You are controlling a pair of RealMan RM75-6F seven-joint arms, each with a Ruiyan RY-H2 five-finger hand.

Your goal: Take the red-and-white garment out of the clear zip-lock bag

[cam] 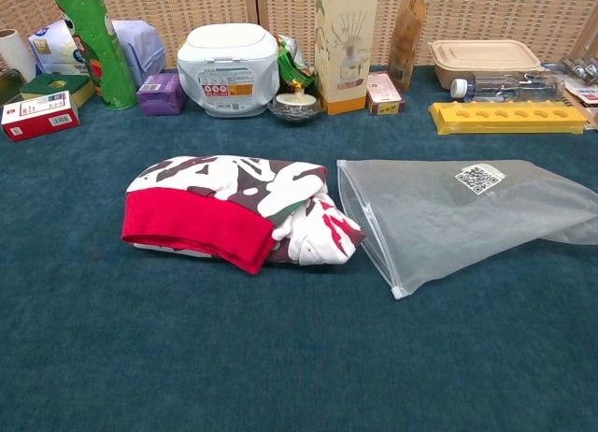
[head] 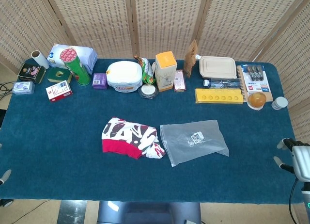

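The red-and-white garment point(head: 130, 138) lies folded on the blue table, left of centre, wholly outside the bag; the chest view shows the garment point(cam: 234, 208) with its red hem toward me. The clear zip-lock bag point(head: 193, 140) lies flat and empty just right of it, and in the chest view the bag point(cam: 467, 208) has its zip edge almost touching the cloth. My right hand point(head: 296, 158) hangs off the table's right edge, fingers spread, holding nothing. Of my left hand point(head: 4, 175) only a fingertip shows at the left frame edge, far from both items.
Along the back stand a green can point(head: 76, 66), a white tub point(head: 124, 76), an orange-topped carton point(head: 165, 70), a yellow tray point(head: 219, 95) and a lidded food box point(head: 217, 67). A red-and-white box point(head: 58, 90) sits at back left.
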